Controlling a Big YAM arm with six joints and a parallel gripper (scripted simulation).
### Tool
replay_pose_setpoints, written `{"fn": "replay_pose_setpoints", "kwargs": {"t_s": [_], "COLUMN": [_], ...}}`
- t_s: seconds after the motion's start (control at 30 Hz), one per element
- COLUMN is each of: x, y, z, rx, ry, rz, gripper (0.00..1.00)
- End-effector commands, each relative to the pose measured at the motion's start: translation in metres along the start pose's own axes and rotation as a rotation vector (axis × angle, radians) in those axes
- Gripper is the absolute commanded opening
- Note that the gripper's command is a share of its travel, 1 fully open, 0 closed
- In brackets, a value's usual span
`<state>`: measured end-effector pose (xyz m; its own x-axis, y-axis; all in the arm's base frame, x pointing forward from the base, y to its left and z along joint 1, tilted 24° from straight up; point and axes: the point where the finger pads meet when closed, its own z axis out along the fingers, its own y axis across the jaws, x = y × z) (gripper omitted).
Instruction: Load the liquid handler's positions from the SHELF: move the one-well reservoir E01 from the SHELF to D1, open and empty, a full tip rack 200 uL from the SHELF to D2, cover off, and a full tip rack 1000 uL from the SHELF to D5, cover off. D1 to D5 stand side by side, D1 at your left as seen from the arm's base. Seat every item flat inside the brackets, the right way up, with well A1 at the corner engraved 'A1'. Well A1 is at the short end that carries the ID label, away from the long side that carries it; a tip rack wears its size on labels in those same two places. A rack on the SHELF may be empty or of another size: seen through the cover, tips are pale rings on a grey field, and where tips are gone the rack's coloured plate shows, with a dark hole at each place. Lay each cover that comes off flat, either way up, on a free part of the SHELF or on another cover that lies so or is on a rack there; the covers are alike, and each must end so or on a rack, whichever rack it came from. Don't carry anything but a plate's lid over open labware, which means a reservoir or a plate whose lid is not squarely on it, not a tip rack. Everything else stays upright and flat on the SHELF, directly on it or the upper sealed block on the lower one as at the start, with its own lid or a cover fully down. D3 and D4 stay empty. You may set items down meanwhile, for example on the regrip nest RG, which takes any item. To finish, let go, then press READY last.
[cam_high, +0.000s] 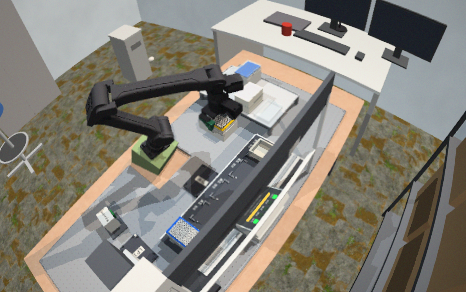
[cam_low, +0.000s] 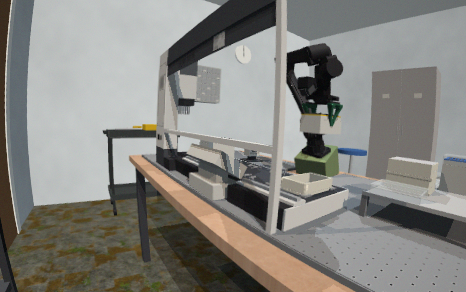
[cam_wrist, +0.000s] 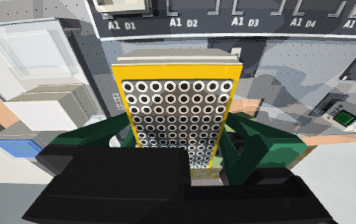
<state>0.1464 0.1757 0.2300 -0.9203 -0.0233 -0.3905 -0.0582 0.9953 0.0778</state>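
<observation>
My gripper (cam_high: 220, 121) (cam_low: 322, 111) (cam_wrist: 177, 111) is shut on a yellow tip rack (cam_high: 225, 124) (cam_low: 321, 124) (cam_wrist: 177, 100). The rack has no cover, and pale tip rings fill every place that shows. I hold it level in the air above the table, between the shelf (cam_high: 280, 102) and the deck. In the wrist view the rack lies just short of the empty D2 brackets (cam_wrist: 182, 22). A one-well reservoir (cam_high: 261, 146) (cam_low: 306, 181) (cam_wrist: 122, 5) sits open at D1. A blue tip rack (cam_high: 182, 231) full of tips sits at the far end of the deck row.
White covered boxes (cam_high: 248, 95) (cam_low: 410, 172), a blue-topped rack (cam_high: 248, 70) and a clear cover (cam_high: 267, 111) stand on the shelf. The black regrip nest (cam_high: 200, 180) lies before the deck. The handler's tall frame (cam_high: 280, 150) (cam_low: 277, 115) runs behind the row. A green button (cam_wrist: 344, 117) sits at the right.
</observation>
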Motion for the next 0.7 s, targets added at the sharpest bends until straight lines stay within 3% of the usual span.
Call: {"fn": "replay_pose_setpoints", "kwargs": {"t_s": [0.0, 0.07, 0.17, 0.27, 0.3, 0.37, 0.67], "x": [-0.006, -0.011, -0.006, -0.009, -0.022, -0.017, -0.072], "y": [-0.015, -0.022, -0.04, -0.038, -0.021, -0.024, -0.024], "z": [-0.011, -0.017, -0.01, -0.015, -0.029, -0.022, -0.029], "rx": [-0.02, -0.034, -0.019, -0.028, -0.072, -0.057, -0.055], "ry": [-0.018, -0.03, -0.019, -0.027, -0.054, -0.043, -0.067], "rz": [-0.027, -0.022, -0.028, -0.025, -0.033, -0.038, -0.016], "gripper": [0.0, 0.0, 0.0, 0.0, 0.0, 0.0, 0.0]}}
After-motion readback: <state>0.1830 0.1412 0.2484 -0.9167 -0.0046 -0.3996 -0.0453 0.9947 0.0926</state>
